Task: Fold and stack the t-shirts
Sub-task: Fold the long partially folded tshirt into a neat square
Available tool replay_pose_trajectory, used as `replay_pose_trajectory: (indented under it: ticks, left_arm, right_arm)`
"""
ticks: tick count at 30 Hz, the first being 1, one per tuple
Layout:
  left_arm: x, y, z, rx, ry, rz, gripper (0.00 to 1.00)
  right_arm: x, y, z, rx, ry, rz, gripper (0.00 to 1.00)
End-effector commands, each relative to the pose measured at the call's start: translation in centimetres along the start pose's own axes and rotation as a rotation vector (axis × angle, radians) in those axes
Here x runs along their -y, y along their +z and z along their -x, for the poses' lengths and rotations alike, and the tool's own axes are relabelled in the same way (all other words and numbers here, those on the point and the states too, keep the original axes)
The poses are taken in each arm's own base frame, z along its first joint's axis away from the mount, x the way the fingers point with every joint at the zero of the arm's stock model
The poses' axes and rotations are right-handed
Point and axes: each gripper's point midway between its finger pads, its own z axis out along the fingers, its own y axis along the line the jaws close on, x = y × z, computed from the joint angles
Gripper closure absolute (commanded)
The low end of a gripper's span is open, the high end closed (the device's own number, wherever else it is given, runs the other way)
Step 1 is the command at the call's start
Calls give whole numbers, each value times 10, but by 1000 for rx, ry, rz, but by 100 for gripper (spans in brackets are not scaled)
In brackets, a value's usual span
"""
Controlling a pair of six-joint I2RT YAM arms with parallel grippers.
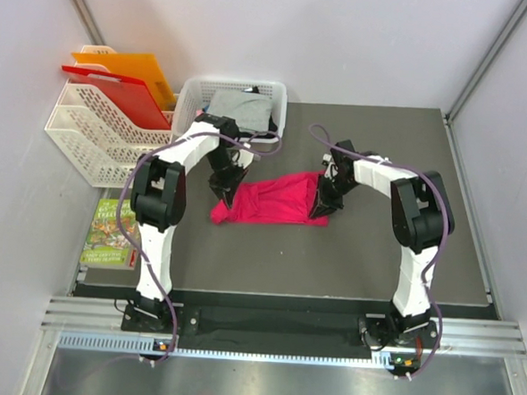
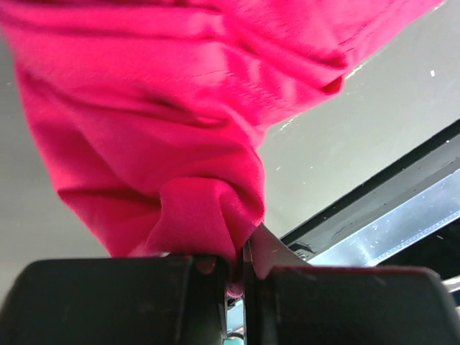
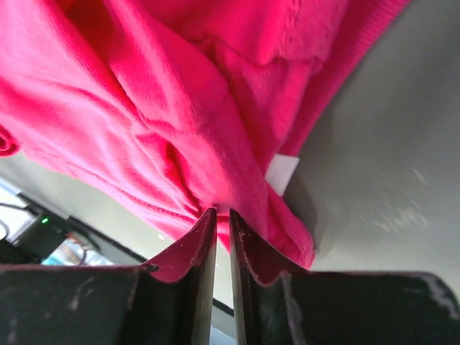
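Note:
A bright pink-red t-shirt lies bunched in a loose band across the middle of the dark table. My left gripper is at its left end and my right gripper at its right end. In the left wrist view the left gripper is shut on a thick fold of the pink-red t-shirt. The right wrist view has the right gripper shut on a thin edge of the shirt, beside its white label. A grey t-shirt lies in the white basket, with dark cloth under it.
A white file rack holding an orange folder and a red folder stands at the back left. A green booklet lies by the table's left edge. Grey walls close in both sides.

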Motion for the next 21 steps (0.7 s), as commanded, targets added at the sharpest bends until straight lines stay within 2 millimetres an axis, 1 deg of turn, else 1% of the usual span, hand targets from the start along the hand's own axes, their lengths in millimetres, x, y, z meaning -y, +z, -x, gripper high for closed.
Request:
replay_pose_trajectory:
  ticks: [1,2,3,5,6,8,9,11,12,14,15,17,18,20,21]
  left_arm:
    - [-4,-18,-4,16,-33,-2,100]
    - [-5,-22,-4,24,-29,0,100]
    - [-11,-26,-7,28,-42,6,100]
    - [-18,-32,-13,36,-46,24,100]
    - [-24,-36,-16,44,-60,28,100]
    - [-29,-38,-22,44,-73,39,100]
    - [-33,-39,-24,47,-85,41,100]
    - [-34,-39,-28,47,-96,41,100]
    - [-35,-39,-29,49,-100,40,100]
    - [-35,-38,-31,50,-109,43,100]
    - [-38,-38,-31,54,-112,51,100]
    - [-39,-37,-34,57,-126,52,100]
    - [-40,-36,-34,58,-129,51,100]
    - [-41,-35,-35,63,-146,50,100]
    - [-42,-33,-35,67,-148,50,100]
  right_arm:
    - [17,-36,4,76,-31,-136,86]
    - [13,-41,7,87,-38,-132,85]
    - [0,-51,15,119,-59,-115,84]
    - [-12,-60,18,126,-73,-106,84]
    - [-26,-67,28,156,-99,-87,83]
    - [-44,-69,35,169,-115,-46,82]
    - [-56,-67,43,179,-129,-20,82]
    - [-71,-61,52,180,-134,35,82]
    - [-78,-52,58,169,-139,55,82]
    - [-83,-42,66,164,-133,71,83]
    - [-83,-31,73,159,-128,76,82]
    - [-80,-20,78,152,-123,75,83]
    - [-74,-9,80,137,-115,65,83]
    - [-66,2,78,119,-107,49,83]
    - [-59,10,77,105,-100,33,83]
